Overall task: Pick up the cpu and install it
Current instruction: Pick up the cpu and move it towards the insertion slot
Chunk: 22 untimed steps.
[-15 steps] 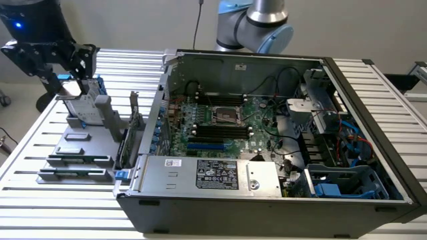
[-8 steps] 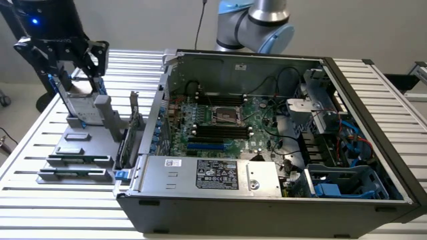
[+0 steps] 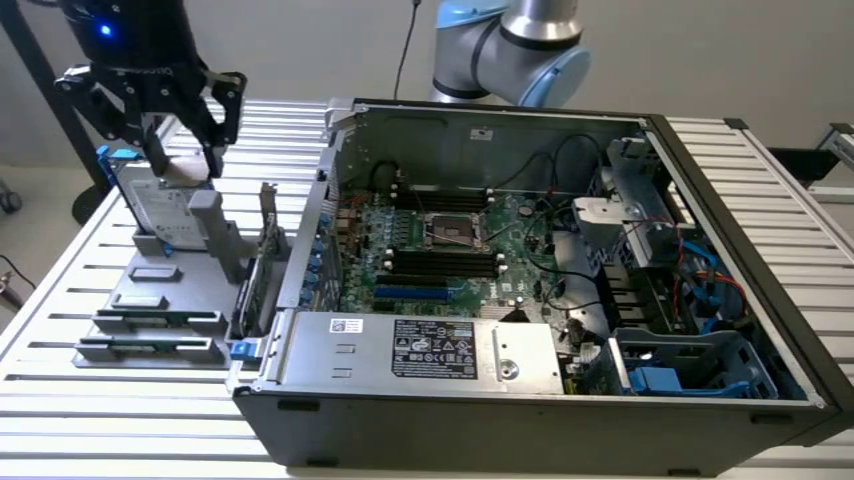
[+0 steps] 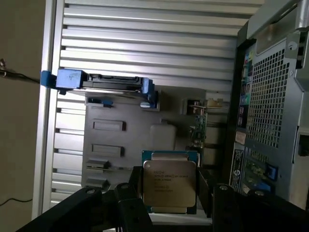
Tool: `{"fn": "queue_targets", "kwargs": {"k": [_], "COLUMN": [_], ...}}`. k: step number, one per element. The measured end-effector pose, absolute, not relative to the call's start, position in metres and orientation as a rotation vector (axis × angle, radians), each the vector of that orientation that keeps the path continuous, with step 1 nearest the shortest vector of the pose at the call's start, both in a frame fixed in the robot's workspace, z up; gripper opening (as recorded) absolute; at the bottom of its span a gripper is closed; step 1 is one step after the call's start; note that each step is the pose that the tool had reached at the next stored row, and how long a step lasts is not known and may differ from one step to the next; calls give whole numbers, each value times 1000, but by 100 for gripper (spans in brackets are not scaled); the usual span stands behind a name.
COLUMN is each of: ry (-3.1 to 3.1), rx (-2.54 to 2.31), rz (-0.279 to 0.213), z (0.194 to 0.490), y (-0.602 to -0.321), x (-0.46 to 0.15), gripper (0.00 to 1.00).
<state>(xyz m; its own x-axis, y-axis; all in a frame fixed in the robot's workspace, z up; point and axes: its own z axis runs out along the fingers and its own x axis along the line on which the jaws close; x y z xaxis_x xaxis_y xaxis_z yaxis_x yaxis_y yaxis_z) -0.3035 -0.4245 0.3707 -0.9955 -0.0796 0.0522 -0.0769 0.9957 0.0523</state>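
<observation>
I hold the cpu (image 4: 169, 186) by two opposite edges, my jaws clamped on its thin rim with the metal plate facing my wrist camera. It hangs outside the computer case (image 3: 534, 430), off the case's side on the exterior view's left, above the grey parts tray (image 3: 180, 295) that lies along that side. The chip is therefore in the air, well apart from the socket (image 3: 451, 232) in the middle of the motherboard (image 3: 521, 218) on the case's floor. My first worry, as I judge it, is the grip. I press on narrow edges only, so a jolt or a slight tilt could let the chip slide out. Beneath it, beside the case, are the tray and the slatted table (image 3: 80, 400), hard surfaces with gaps. The upright hard drive (image 3: 150, 205) in its blue bracket stands just under me, outside the case, and a low pass could clip it. Between chip and socket rises the case's side wall (image 3: 328, 170), and crossing too low would knock a corner against it. Inside the case, dark cables (image 3: 561, 148) loop near the socket and could snag me. Worst, a chip set down skewed or turned the wrong way could bend the socket's contacts, which I cannot make out from here.
</observation>
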Motion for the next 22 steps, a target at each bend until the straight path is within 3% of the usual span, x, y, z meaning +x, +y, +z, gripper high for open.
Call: {"fn": "queue_targets", "kwargs": {"k": [22], "ry": [-3078], "rx": [127], "rz": [-85], "z": [386], "y": [-424], "x": [-206], "gripper": [55]}}
